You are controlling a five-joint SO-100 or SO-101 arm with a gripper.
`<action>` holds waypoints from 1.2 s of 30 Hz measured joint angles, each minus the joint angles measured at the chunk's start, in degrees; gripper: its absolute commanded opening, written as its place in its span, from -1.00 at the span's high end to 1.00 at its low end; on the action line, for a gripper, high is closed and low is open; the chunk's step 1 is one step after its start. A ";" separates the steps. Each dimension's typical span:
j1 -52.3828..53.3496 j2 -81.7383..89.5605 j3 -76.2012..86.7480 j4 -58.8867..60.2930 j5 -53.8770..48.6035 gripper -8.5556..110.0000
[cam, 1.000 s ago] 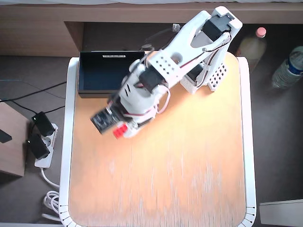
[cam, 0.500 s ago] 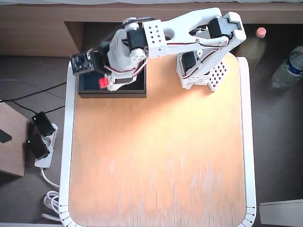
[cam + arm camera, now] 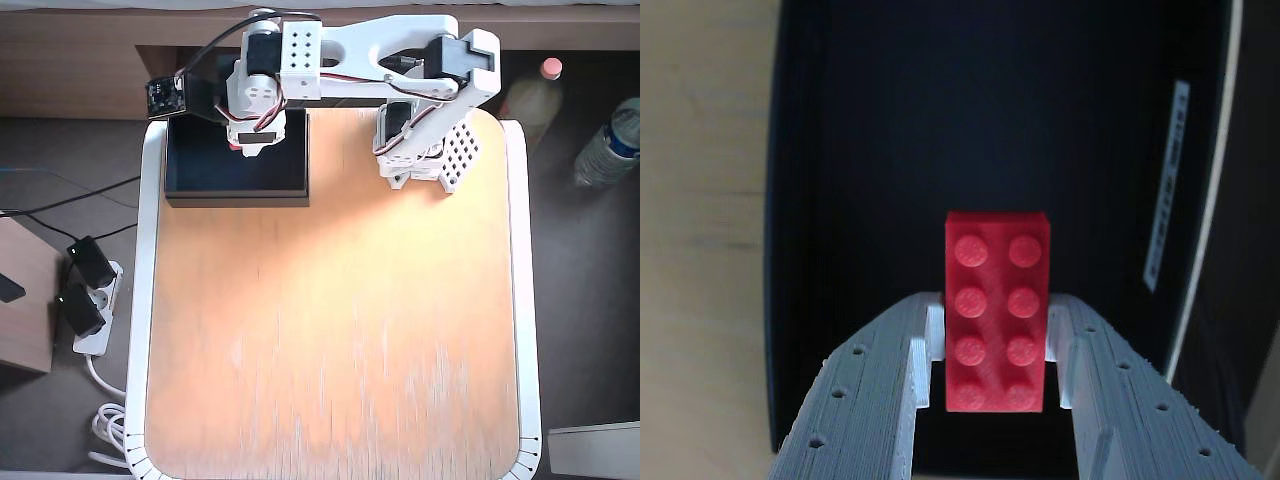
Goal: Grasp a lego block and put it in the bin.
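The white two-finger gripper point(image 3: 995, 385) pinches the small red plastic lego block point(image 3: 996, 312) by its long sides, right above the dark inside of the black rectangular bin point(image 3: 870, 130). I think the fingers should spread slowly so the block drops straight in. There is one block, one bin and one wooden table point(image 3: 340, 340).
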 measured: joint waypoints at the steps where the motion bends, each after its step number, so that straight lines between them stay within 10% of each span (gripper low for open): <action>1: 0.09 -1.23 -0.09 -0.88 0.00 0.85; 36: 0.35 -8.09 -0.09 -13.80 -3.34 0.62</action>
